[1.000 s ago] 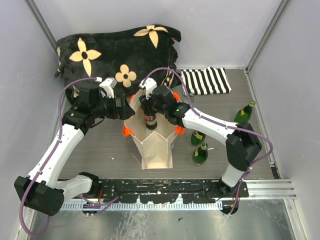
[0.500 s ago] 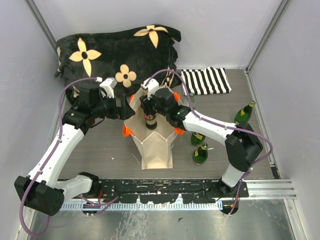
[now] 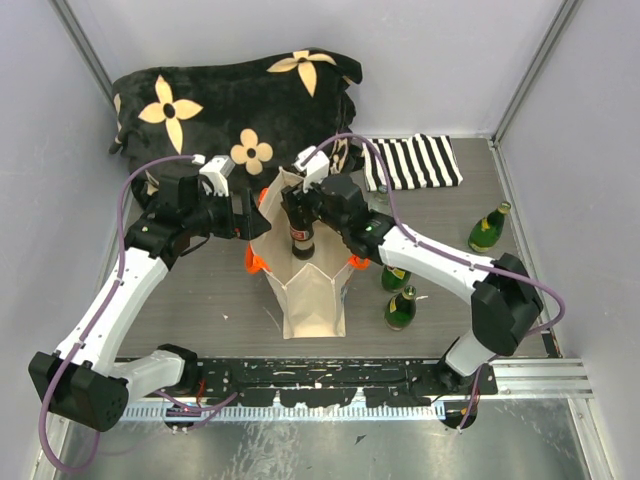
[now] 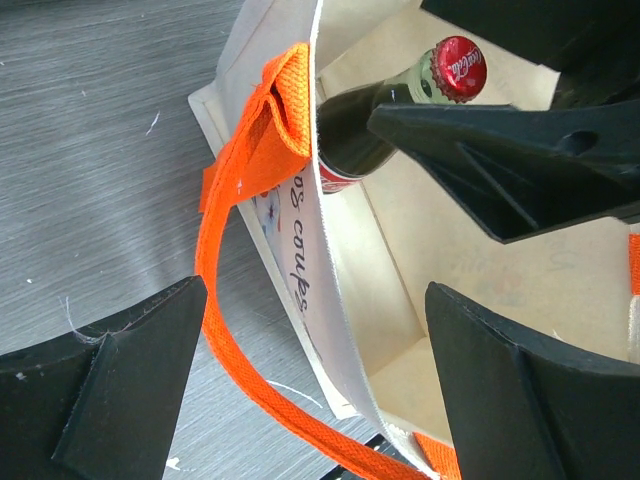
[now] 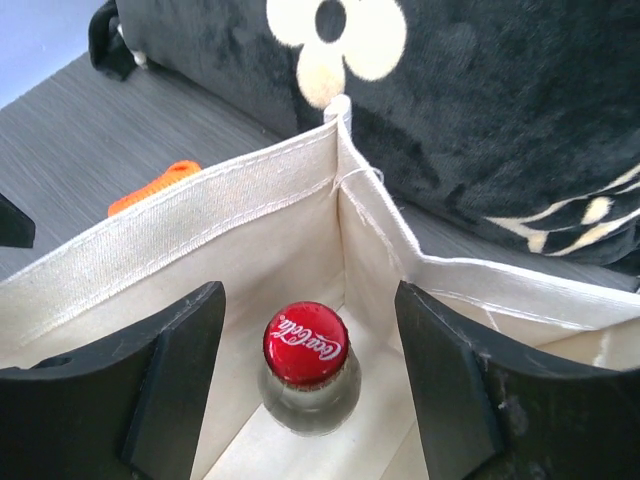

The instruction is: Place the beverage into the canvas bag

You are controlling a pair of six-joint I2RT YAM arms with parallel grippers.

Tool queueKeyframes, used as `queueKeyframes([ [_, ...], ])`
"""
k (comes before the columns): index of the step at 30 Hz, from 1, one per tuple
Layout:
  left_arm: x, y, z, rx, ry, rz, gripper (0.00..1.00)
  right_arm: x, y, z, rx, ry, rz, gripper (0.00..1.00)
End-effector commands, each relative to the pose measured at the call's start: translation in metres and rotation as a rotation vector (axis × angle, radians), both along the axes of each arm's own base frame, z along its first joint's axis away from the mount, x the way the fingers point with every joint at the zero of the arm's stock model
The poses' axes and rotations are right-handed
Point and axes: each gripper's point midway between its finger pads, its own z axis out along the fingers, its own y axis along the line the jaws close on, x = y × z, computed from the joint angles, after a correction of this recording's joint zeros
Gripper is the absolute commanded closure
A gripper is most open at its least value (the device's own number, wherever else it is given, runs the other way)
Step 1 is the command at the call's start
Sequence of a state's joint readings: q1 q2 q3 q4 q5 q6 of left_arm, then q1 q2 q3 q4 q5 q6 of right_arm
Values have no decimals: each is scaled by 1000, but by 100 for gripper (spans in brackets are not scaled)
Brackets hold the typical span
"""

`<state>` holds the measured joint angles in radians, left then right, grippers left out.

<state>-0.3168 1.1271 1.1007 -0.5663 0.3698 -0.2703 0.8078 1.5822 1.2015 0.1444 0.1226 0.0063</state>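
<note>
Two arms meet over the tall beige canvas bag with orange handles (image 3: 310,285), which stands open on the grey wood-grain surface (image 3: 200,300), just in front of the black flowered cushion (image 3: 230,90). The dark glass cola bottle with a red cap (image 3: 301,243) is inside the bag, cap below the rim, so we judge that the release is the step in hand.

The right gripper (image 5: 305,300) has its jaws apart, clear of the cap on both sides. The left gripper (image 4: 315,300) is wide, its jaws straddling one bag wall beside an orange handle without pinching it.

Next we would lift the right gripper straight up. The rim sits close around it, and the left arm's inner jaw shares the opening. Green glass bottles (image 3: 400,308) stand apart to the right.
</note>
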Motion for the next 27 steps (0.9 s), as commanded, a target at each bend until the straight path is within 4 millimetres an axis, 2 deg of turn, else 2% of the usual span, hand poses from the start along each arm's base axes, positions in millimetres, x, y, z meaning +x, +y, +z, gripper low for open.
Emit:
queueKeyframes([
  [1,-3,-2,5,-20,-17,-15,2,7,-16,91,160,-160,-86,25],
  [4,-4,-2,4,-18,-14,-16,2,15,-38,126,180,-228,-191,23],
  [6,-5,-2,4,-17,-14,-18,2,21,-53,142,186,-252,-242,22],
  [8,-6,-1,4,-18,-14,-19,2,28,-70,151,199,-249,-285,22],
  [10,-6,-1,5,-18,-16,-19,2,40,-96,153,206,-237,-348,21],
  [13,-7,-1,5,-19,-16,-21,2,58,-137,132,155,-162,-472,21],
  [15,-8,-1,5,-20,-18,-20,2,67,-164,112,124,-91,-541,21],
  [18,-9,-1,4,-18,-14,-20,2,77,-192,78,91,34,-604,22],
  [21,-9,0,3,-17,-12,-21,2,85,-216,44,42,195,-642,27],
  [23,-9,-1,3,-17,-10,-22,2,88,-222,32,37,267,-645,30],
  [27,-8,-1,2,-18,-7,-24,2,92,-220,11,5,412,-611,34],
])
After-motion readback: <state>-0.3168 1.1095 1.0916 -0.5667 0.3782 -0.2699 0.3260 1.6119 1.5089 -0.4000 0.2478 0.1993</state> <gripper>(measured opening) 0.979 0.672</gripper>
